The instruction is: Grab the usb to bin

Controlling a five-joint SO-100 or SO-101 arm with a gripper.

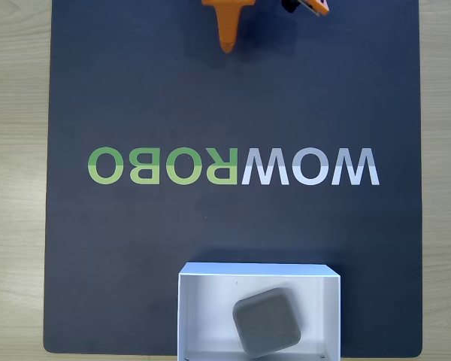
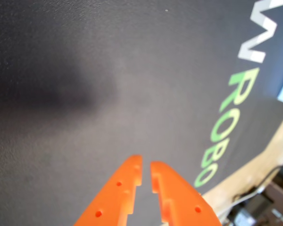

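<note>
The usb (image 1: pixel 267 322), a small matte grey square block with rounded corners, lies flat inside the bin (image 1: pixel 207 316), turned slightly askew. The bin is a shallow white box at the near edge of the dark mat, cut off by the bottom of the fixed view. My orange gripper (image 1: pixel 227 45) is at the far top of that view, well away from the bin and pointing down the mat. In the wrist view the gripper (image 2: pixel 146 165) hovers over bare mat. Its two orange fingers are nearly touching and hold nothing.
A dark mat (image 1: pixel 135 98) with the upside-down "WOWROBO" lettering (image 1: pixel 233 166) covers a light wooden table (image 1: pixel 15 180). In the wrist view the mat's edge, a wooden strip (image 2: pixel 247 181) and some cables (image 2: pixel 254 197) appear at the lower right.
</note>
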